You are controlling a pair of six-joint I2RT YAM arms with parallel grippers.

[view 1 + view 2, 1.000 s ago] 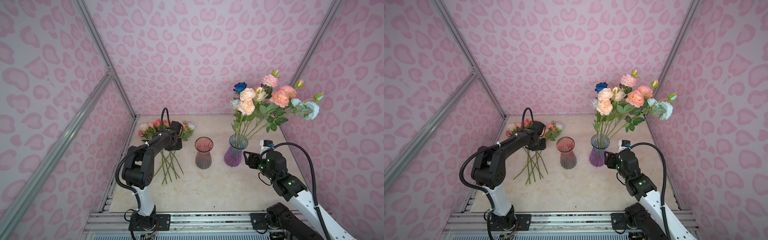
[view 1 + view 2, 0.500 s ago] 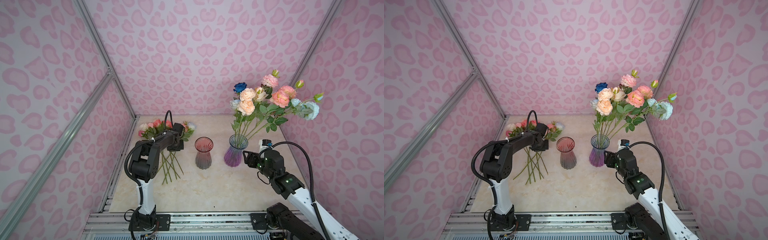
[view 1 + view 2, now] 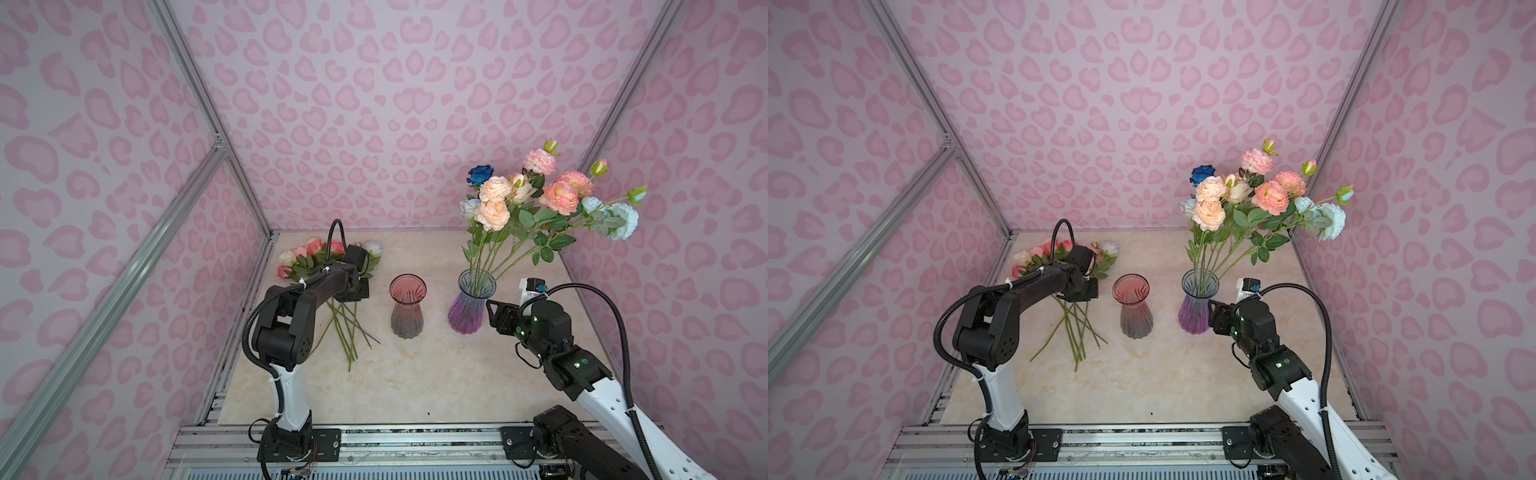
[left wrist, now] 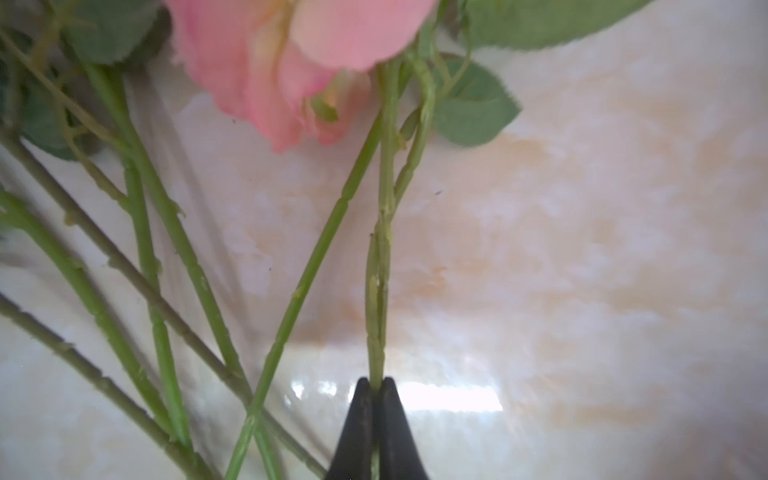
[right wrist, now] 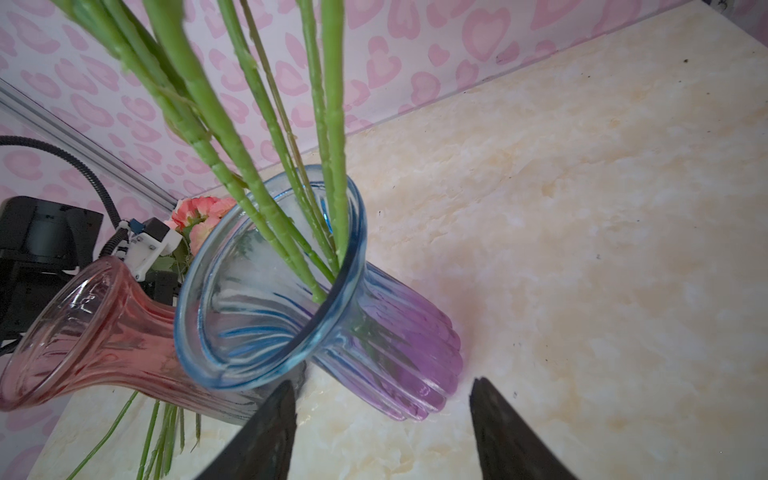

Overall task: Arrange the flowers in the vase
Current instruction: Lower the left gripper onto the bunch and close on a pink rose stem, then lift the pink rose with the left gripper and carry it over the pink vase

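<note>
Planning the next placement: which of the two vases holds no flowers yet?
The red vase, empty; the blue-purple vase to its right in both top views holds the bouquet.

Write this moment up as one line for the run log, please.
left gripper: shut on one stem of the loose flowers | right gripper: open, beside the purple vase | pink vase: no flowers

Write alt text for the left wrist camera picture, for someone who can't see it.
The left gripper is pinched shut on a thin green stem that runs up toward a blurred pink rose filling the picture's top. More loose stems cross beside it on a glossy cream marble-look tabletop, with green leaves near the bloom.
</note>
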